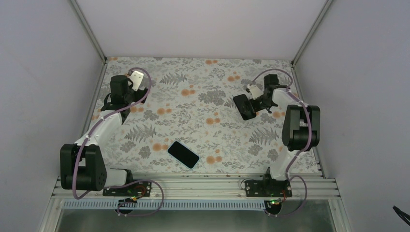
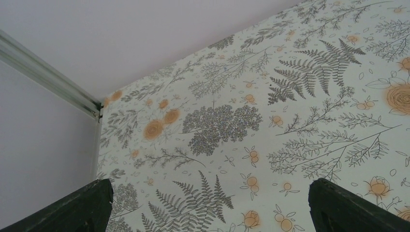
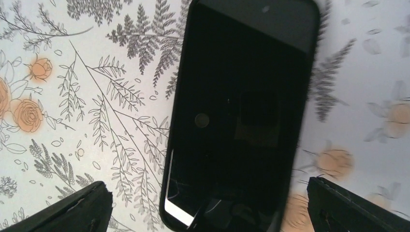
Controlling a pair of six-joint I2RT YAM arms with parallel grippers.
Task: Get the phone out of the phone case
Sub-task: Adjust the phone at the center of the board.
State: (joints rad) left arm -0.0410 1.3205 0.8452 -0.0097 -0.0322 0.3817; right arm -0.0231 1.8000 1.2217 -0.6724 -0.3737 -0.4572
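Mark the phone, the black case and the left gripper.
phone (image 1: 183, 154), top view, middle of its screen.
black case (image 3: 241, 111), right wrist view, middle of its dark face.
left gripper (image 2: 210, 186), left wrist view, midway between its fingertips.

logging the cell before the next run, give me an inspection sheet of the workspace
surface: floral table cover, flat, no spill seen
job's things: phone lies bare near the front middle; black case sits apart, far right
clutter: nothing seen
grippers: left gripper open, nothing between; right gripper open over the case, not gripping it
cables: purple cable looped along each arm
surroundings: plain walls, metal frame post at each far corner
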